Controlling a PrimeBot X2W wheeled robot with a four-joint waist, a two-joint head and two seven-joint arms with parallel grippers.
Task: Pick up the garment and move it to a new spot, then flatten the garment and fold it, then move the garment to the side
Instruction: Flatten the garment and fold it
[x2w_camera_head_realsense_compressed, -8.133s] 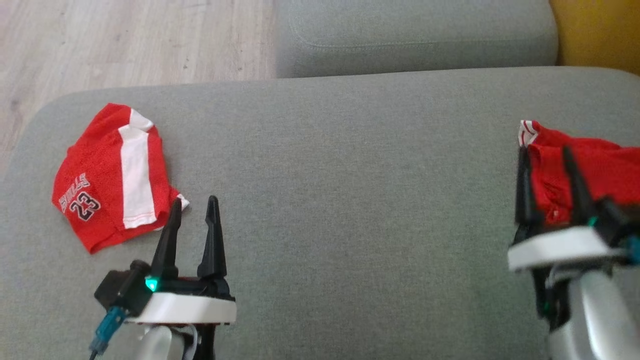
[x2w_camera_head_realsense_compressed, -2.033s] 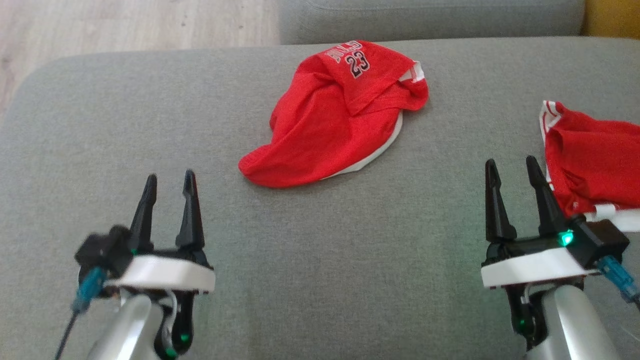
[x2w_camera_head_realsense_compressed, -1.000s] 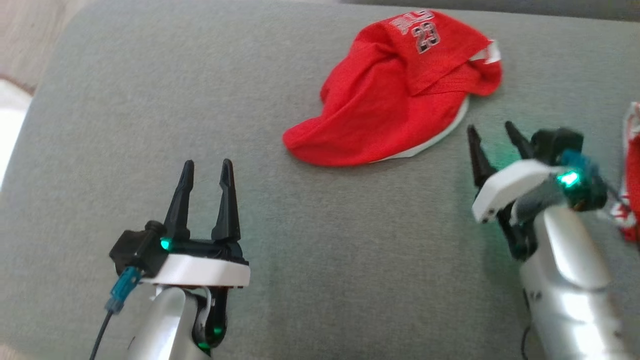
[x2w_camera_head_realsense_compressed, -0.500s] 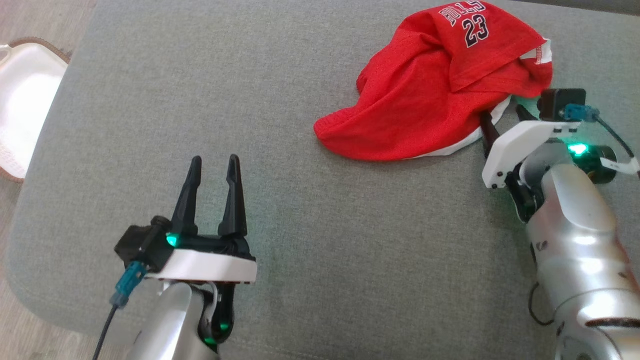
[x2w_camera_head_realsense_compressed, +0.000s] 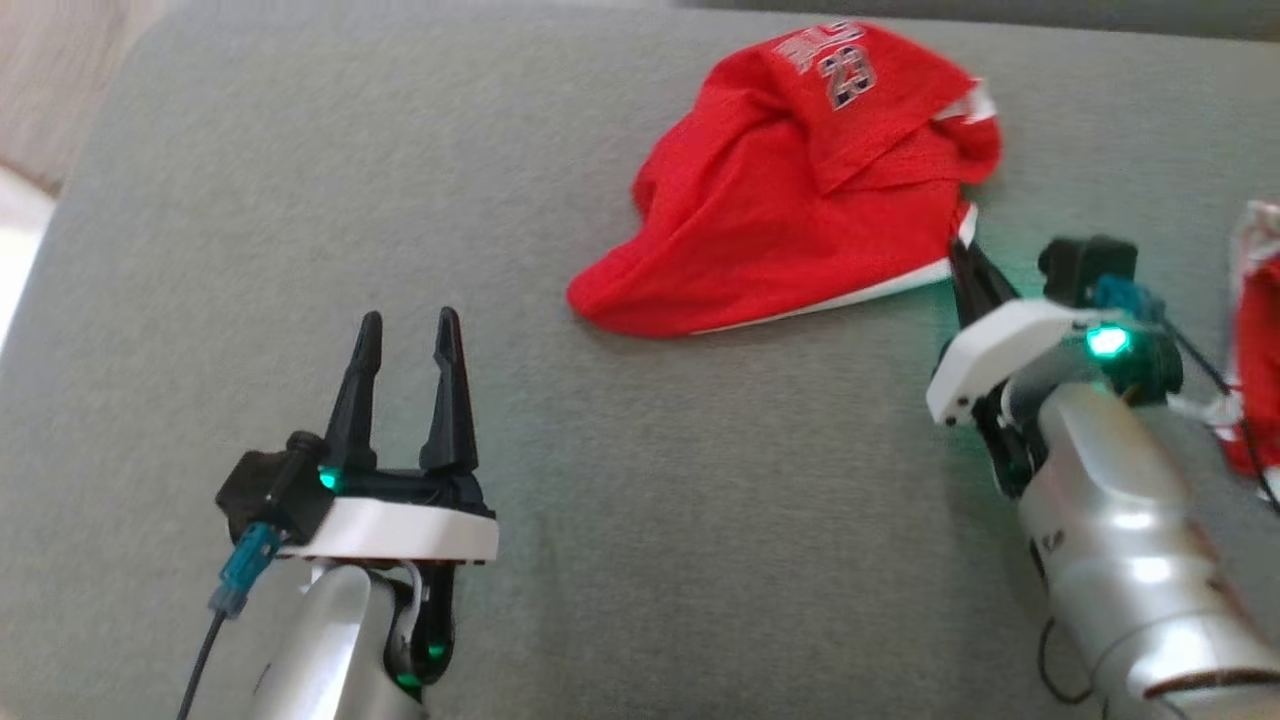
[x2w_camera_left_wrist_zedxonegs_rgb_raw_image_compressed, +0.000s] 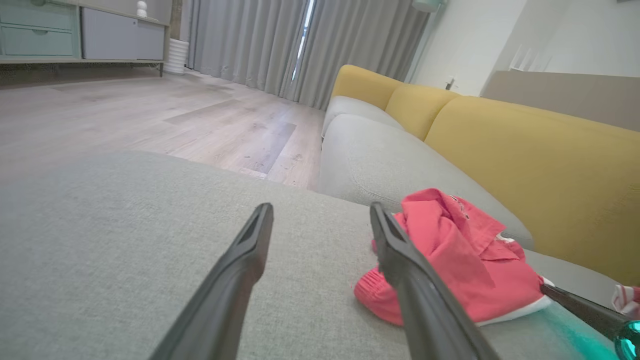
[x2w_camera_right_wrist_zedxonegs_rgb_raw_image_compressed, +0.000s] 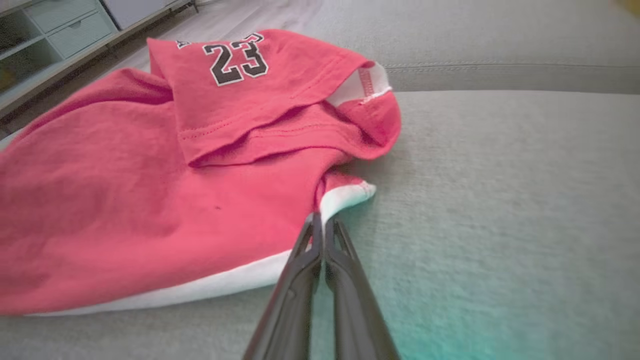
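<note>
The red mesh garment with white trim and a dark "23" printed on it lies crumpled in a loose mound on the grey woven sofa cushion, towards the far side of the seat and right of its middle in the head view. The flap carrying the number is folded over the top of the heap, and a white band runs along the near lower edge. In the right wrist view the garment spreads to the left, with a small white hem corner poking out at its right side.

The right gripper reaches in from the lower right to the garment's near right edge. Its jaws are pressed together with barely a slit between them, and the right wrist view shows the tips of the right gripper meeting exactly at that white hem corner, pinching the cloth where red meets white.

The left gripper sits low over bare cushion at the lower left, well apart from the garment, jaws spread with a clear gap. The left wrist view shows the left gripper framing the cushion, with the garment just beyond its right finger.

A second red-and-white piece of clothing lies at the right edge. Beyond the seat are mustard-yellow sofa backrests, a pale wooden floor and grey curtains.
</note>
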